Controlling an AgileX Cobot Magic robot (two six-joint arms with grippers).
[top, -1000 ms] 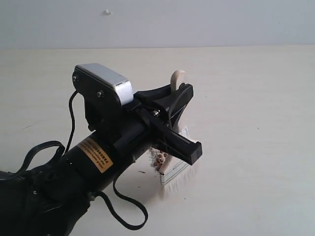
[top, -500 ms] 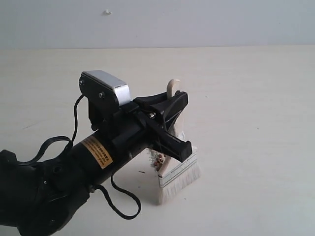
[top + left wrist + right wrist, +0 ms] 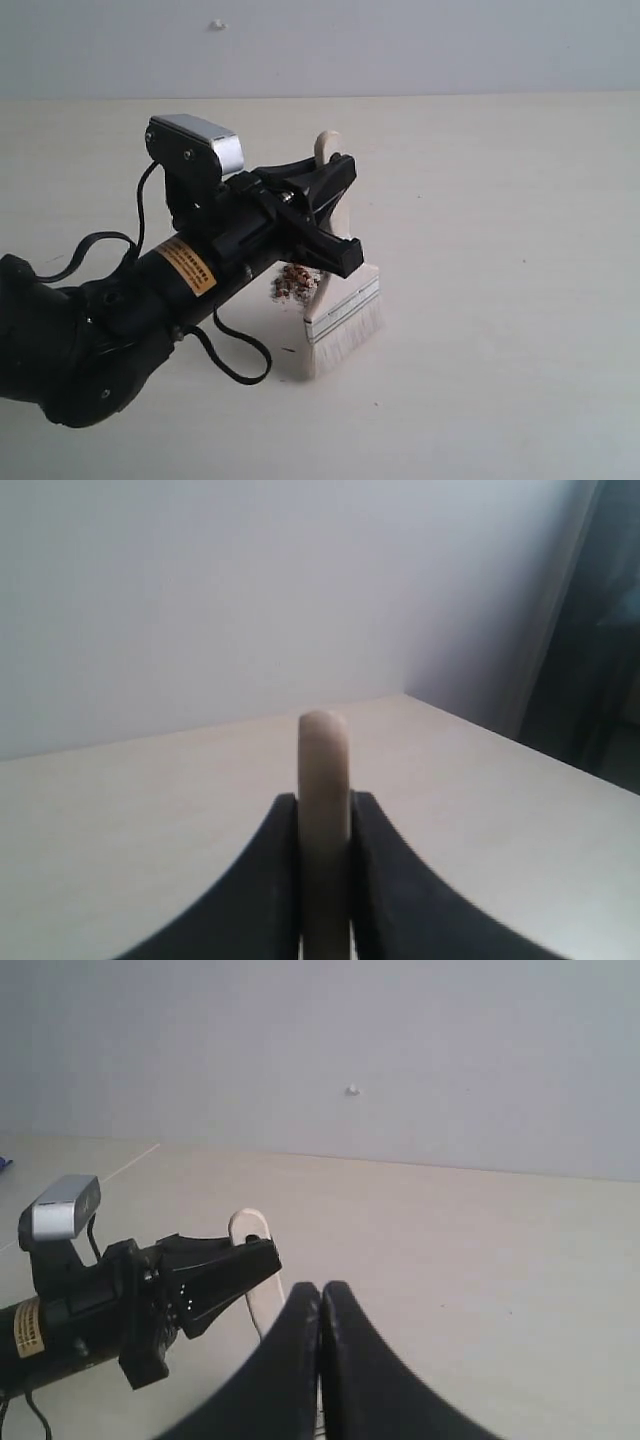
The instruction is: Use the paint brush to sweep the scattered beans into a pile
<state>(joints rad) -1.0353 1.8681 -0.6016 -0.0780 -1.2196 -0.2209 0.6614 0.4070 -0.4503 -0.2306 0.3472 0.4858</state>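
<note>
The paint brush [image 3: 342, 300] stands tilted with its white bristles [image 3: 350, 336] on the pale table. My left gripper [image 3: 341, 212] is shut on its wooden handle [image 3: 324, 755]; the handle's rounded end sticks out past the fingers. A small cluster of reddish-brown beans [image 3: 293, 283] with whitish crumbs lies against the brush's left side, just under the gripper. My right gripper [image 3: 320, 1295] is shut and empty. It is out of the exterior view and looks across at the left arm [image 3: 100, 1310] and the brush handle [image 3: 247, 1228].
The left arm's black cable [image 3: 240, 368] hangs in a loop below the arm. A grey wall [image 3: 400, 45] rises behind the table's far edge. In the left wrist view the table [image 3: 520, 810] ends at a dark gap on one side.
The left arm has carried the brush leftward and a little farther back. The beans, earlier mostly hidden behind the gripper, now show as a cluster at the brush's left side.
</note>
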